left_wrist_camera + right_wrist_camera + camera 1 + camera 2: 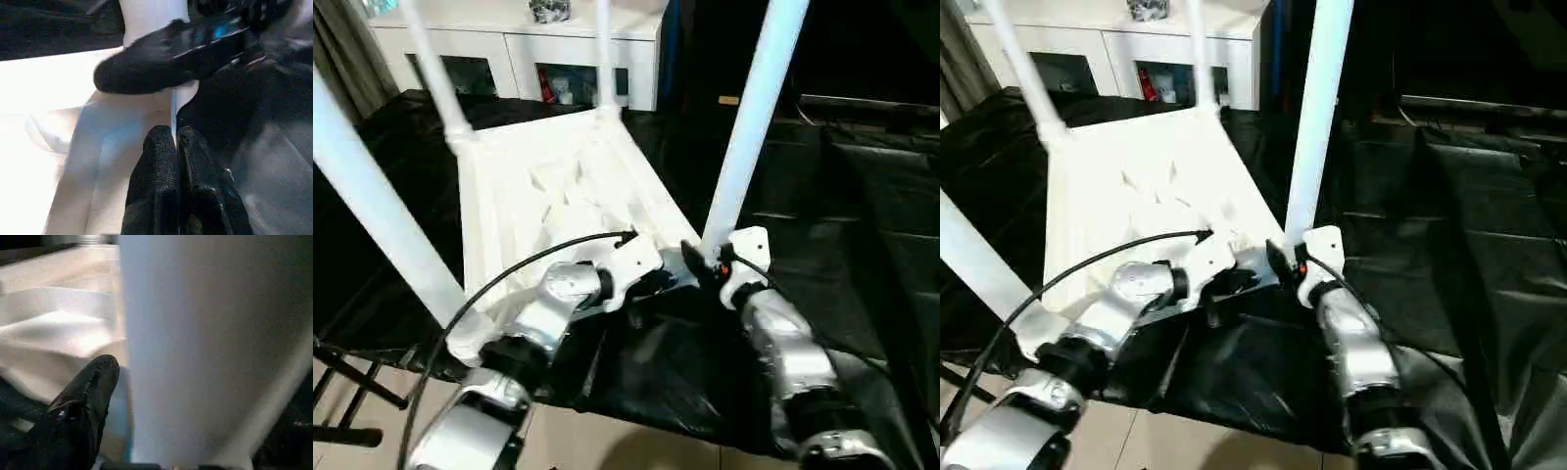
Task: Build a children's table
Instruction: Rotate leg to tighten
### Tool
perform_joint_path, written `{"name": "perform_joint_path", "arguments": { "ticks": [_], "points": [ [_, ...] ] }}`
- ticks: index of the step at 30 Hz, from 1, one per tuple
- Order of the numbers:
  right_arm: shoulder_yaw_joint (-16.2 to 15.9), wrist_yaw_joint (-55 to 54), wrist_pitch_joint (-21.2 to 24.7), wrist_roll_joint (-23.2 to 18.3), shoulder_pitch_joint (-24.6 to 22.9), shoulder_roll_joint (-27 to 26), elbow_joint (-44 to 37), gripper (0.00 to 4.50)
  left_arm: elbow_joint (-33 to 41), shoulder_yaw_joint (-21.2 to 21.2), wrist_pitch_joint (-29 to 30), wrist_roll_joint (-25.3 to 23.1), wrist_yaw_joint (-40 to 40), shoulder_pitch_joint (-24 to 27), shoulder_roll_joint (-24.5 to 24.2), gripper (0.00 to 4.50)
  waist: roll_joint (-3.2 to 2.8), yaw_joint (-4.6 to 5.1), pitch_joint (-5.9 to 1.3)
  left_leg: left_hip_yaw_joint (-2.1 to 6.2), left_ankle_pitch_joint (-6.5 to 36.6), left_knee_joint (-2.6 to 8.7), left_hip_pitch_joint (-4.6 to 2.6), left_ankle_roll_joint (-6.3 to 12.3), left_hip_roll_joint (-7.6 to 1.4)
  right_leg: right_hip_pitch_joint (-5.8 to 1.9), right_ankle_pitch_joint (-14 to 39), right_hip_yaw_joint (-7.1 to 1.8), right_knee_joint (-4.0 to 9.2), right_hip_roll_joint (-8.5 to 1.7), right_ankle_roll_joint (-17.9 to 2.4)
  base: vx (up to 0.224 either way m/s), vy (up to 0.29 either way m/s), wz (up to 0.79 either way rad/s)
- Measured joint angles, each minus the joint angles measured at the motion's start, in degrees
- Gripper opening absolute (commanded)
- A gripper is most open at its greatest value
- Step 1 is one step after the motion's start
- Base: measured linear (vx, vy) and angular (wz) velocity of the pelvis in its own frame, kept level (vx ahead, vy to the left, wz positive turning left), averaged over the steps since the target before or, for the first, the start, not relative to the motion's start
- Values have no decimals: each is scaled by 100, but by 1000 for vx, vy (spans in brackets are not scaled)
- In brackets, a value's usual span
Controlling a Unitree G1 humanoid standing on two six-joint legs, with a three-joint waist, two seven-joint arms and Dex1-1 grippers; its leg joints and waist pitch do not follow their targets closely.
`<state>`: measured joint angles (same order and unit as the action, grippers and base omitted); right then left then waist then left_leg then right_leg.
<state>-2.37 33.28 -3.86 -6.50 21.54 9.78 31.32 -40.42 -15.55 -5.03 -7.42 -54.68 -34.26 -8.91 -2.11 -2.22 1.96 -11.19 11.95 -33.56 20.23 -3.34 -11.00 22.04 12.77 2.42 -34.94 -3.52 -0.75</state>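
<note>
The near-right leg (pixel 756 117), gripped by the right gripper (pixel 702 262) while the left gripper (pixel 175 147) pinched the tabletop (pixel 558 186) rim, could have been levered crooked in its corner socket by sideways pull

Setting looks to me like a furnished indoor room, likely a home or mock living space: I see a white sideboard (pixel 524 44) with open cubbies holding small items, a grey curtain (pixel 347 54), black sheeting (pixel 862 196) over the work surface.
</note>
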Motion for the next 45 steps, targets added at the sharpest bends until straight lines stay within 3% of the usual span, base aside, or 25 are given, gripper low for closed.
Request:
{"name": "perform_joint_path", "arguments": {
  "ticks": [5,9,22,33,37,40,45],
  "points": [
    [-267,1461,237,-390,-123,495,-440,364,36,-37,-190,166,-769,22,-407,0,31,0,20,0,0,-7,-9,-1,0,-1,0,-1,0,-1,0,0,0,0],
    [-526,2677,497,-600,-89,878,-591,333,15,-81,-427,339,-1551,21,-757,0,50,-8,26,0,1,-6,-7,2,-3,0,1,4,0,0,-3,0,0,0],
    [-954,3870,874,-638,242,1170,-585,225,-190,-143,-721,549,-2510,-62,-1079,0,126,-126,35,-6,1,-9,-13,1,-10,1,3,7,-6,1,-6,0,0,0],
    [-1025,3905,869,-622,230,1149,-613,207,-362,-164,-777,610,-2635,-142,-1097,0,129,-131,34,-7,1,-12,-15,1,-11,0,3,8,-10,1,-6,0,0,0],
    [-866,3695,876,-647,47,1013,-729,207,-387,-132,-765,612,-2612,-142,-1102,0,131,-129,32,-7,1,-12,-17,0,-12,-2,3,8,-14,2,-6,0,0,0],
    [-765,3249,879,-638,-44,834,-756,207,-440,-105,-727,595,-2378,-142,-1087,0,131,-121,32,-7,4,-16,-24,-9,-12,-14,-1,5,-27,1,-11,0,0,0],
    [-379,1518,626,-384,-106,279,-480,201,-483,-31,-376,340,-1282,-206,-704,0,142,-31,31,-6,17,-18,-32,-35,-6,-20,-7,-5,-13,0,-11,-31,2,-1]
  ]
}}
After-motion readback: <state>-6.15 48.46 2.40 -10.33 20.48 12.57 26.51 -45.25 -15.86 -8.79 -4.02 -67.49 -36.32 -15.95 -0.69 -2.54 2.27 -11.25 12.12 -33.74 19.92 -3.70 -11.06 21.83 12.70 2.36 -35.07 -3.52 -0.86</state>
